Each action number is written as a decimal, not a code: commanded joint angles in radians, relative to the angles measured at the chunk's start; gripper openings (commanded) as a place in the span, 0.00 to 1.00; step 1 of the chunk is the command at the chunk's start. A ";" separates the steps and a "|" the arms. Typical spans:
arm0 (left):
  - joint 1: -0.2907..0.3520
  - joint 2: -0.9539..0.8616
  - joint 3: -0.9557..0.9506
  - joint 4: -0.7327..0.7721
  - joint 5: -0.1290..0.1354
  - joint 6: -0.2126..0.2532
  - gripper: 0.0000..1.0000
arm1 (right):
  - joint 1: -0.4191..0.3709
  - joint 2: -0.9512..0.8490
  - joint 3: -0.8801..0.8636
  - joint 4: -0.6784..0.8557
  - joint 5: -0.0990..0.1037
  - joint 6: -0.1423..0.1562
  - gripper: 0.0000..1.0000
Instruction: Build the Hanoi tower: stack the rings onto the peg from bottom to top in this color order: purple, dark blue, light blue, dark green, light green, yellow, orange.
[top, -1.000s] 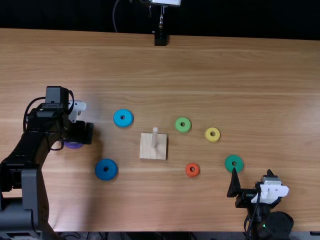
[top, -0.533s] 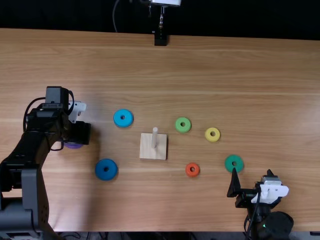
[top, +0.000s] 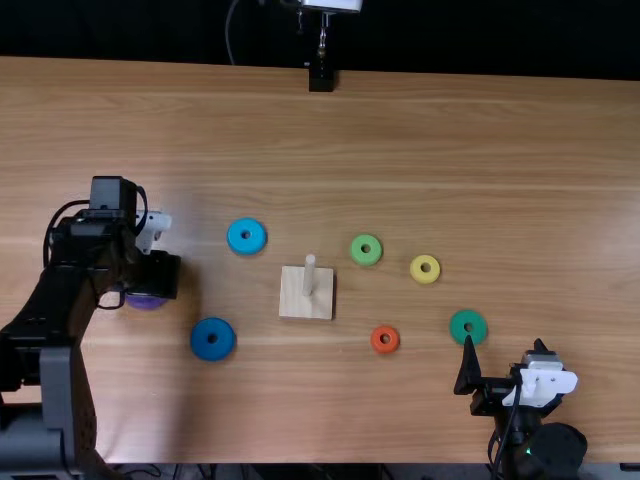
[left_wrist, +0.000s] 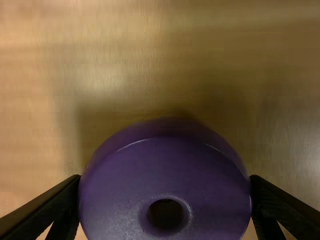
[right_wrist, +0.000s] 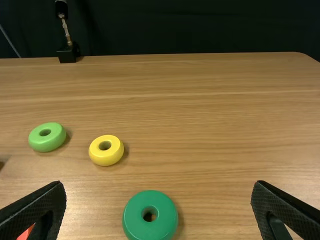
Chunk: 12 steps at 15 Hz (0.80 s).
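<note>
My left gripper is at the table's left, partly covering the purple ring. In the left wrist view the left gripper is shut on the purple ring, a finger against each side. My right gripper stands open near the dark green ring; the right wrist view shows the right gripper with its fingers wide apart. The bare peg rises from its square base. Light blue, dark blue, light green, yellow and orange rings lie around it.
A small black stand is at the far edge of the wooden table, behind the peg. The dark blue ring lies between the left gripper and the peg base, nearer the table's front.
The left gripper's fingers have drawn in around the purple ring. The left arm has shifted slightly, and more of the purple ring shows below the gripper. The right arm has stayed still.
</note>
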 joint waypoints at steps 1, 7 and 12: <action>-0.022 -0.073 0.021 -0.045 0.000 0.006 0.00 | -0.009 -0.013 -0.083 -0.070 0.002 -0.001 1.00; -0.137 -0.239 0.188 -0.269 0.004 -0.010 0.00 | -0.009 -0.013 -0.083 -0.070 0.002 -0.001 1.00; -0.318 -0.237 0.484 -0.656 0.000 -0.143 0.00 | -0.009 -0.013 -0.083 -0.070 0.002 -0.001 1.00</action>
